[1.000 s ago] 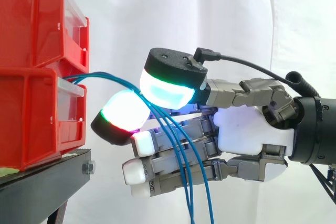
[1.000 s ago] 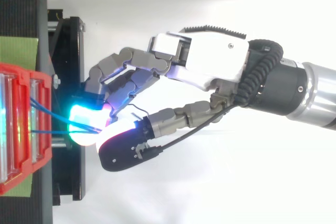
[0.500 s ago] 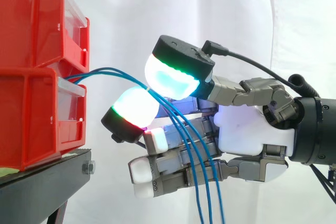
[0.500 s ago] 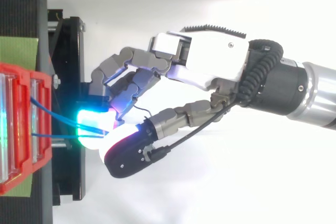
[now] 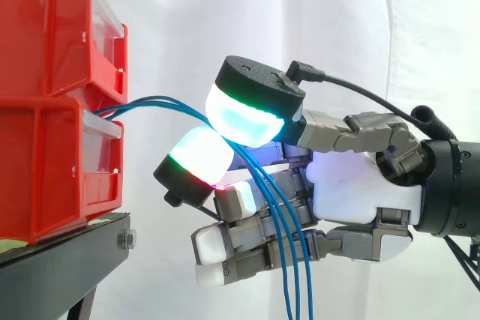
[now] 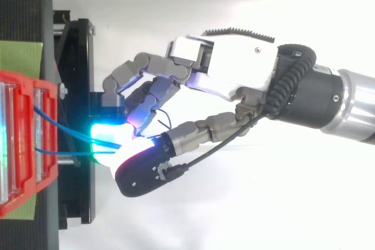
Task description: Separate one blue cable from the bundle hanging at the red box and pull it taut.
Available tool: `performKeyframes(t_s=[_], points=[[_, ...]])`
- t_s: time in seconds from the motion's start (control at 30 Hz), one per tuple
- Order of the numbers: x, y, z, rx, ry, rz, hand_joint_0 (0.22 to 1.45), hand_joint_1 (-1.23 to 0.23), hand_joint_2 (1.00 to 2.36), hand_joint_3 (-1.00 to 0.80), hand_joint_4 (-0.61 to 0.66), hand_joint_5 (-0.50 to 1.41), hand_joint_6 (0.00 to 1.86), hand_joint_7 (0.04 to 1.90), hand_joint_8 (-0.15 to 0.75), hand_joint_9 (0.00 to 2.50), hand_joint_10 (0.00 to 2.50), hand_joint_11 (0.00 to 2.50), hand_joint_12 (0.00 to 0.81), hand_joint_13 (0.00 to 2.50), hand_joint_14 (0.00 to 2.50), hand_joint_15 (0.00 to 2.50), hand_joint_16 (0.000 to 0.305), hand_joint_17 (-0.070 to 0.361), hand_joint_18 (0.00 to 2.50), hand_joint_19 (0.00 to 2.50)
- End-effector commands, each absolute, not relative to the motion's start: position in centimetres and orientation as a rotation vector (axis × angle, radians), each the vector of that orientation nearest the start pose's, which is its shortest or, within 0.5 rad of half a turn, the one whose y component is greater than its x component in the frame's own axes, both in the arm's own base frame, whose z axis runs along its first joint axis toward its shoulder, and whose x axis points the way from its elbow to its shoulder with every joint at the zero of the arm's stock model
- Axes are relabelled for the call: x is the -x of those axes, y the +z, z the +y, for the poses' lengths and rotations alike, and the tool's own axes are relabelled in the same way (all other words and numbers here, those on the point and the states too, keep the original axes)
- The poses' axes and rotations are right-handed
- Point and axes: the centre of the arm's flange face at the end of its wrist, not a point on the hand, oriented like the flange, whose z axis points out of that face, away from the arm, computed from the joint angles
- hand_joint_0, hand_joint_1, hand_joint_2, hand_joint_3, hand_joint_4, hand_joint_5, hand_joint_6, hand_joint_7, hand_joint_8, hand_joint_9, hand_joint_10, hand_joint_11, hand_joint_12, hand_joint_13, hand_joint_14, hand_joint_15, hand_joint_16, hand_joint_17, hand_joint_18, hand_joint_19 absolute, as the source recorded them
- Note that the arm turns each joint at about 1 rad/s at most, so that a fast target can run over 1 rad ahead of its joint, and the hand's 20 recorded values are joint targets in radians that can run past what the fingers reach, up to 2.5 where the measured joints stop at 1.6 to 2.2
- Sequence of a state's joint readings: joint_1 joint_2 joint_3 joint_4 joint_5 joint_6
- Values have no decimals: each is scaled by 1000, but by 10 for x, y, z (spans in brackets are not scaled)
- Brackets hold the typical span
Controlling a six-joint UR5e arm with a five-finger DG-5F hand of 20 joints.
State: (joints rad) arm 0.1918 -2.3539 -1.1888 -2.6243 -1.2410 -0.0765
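**Firmly pinched: blue cables between two glowing pads**

Side view. The red bins (image 5: 52, 162) sit stacked at the left on the black stand (image 5: 60, 260), with the white curtain (image 5: 225, 5) behind. The blue cables (image 5: 154, 100) come out of the gap between the upper and lower bin. They arc to the right in a shallow curve that is not drawn straight. The hand (image 5: 360, 192) comes in from the right with its palm upright. Two of its large pads close on the strands. The upper pad (image 5: 244, 114) glows cyan-white with a green edge. The lower pad (image 5: 199, 157) glows white-green with a red rim. The cables pass between these two pads, so the hand is clamped on them, and more than one strand lies in the pinch. Past the pads, several strands hang down across the remaining curled fingers and leave at the bottom edge. That hanging length can be seen from this side alone.

Top view. Looking down, the hand (image 6: 228, 68) reaches leftward toward the black stand (image 6: 73, 86), and the pinching pads glow cyan-green just off the front of the red bins (image 6: 23, 162). Two blue cables (image 6: 58, 152) run apart from each other from the bin front and meet at the pads. This spread across the bin front is not readable from the side. A green strip (image 6: 20, 57) lies beside the bins on the stand. The pads cover the cables where they are gripped.
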Motion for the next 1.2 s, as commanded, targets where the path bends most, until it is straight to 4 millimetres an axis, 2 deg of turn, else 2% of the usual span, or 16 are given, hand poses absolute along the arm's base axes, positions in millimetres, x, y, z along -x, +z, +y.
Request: performKeyframes(t_s=[0.0,0.13,0.27,0.33,0.4,0.43,0.57,0.63,0.73,0.9,1.03,1.1,1.17], points=[[-783,222,-17,-1165,1122,1049,798,-912,1000,-500,41,-188,985,916,356,1065,14,972,350,946,19,537,36,81,729,458],[-783,221,-17,-1172,1121,1053,743,-920,1000,-500,69,-176,973,943,357,1095,16,998,347,959,19,547,36,80,750,458],[-782,222,-17,-1174,1121,1054,593,-913,1000,-500,96,-170,968,933,362,1125,17,1000,351,976,19,561,37,83,756,478],[-782,222,-17,-1174,1122,1056,524,-877,1000,-500,117,-168,961,904,381,1139,14,1003,368,990,21,571,39,88,774,493],[-782,222,-17,-1174,1122,1056,487,-772,1000,-500,137,-168,949,906,391,1155,13,974,384,1004,20,564,44,98,806,501],[-782,222,-17,-1174,1122,1056,492,-692,1000,-500,142,-168,945,909,391,1156,13,974,388,1007,18,563,44,98,806,503],[-782,220,-18,-1176,1119,1057,589,-547,1000,-500,121,-171,938,946,375,1153,16,957,363,987,19,572,40,90,784,547],[-782,222,-18,-1175,1120,1055,627,-597,1003,-460,111,-170,944,978,377,1155,16,951,367,989,21,569,40,90,787,551],[-783,224,-18,-1172,1123,1051,644,-751,1017,-241,81,-170,955,1029,382,1138,15,965,368,989,21,578,42,94,797,558],[-784,225,-19,-1172,1123,1049,694,-861,1021,-156,25,-177,969,1095,371,1107,16,994,365,973,21,583,42,95,801,558],[-784,225,-19,-1172,1123,1049,757,-920,1017,-255,26,-188,987,988,347,1061,16,1035,353,939,20,591,43,97,794,556],[-784,225,-19,-1172,1123,1049,801,-929,1004,-441,31,-183,987,930,333,1070,15,1080,350,931,20,594,43,96,790,548],[-784,226,-19,-1173,1122,1050,799,-932,1000,-500,27,-178,984,929,333,1082,15,1086,348,931,20,596,43,96,800,536]])
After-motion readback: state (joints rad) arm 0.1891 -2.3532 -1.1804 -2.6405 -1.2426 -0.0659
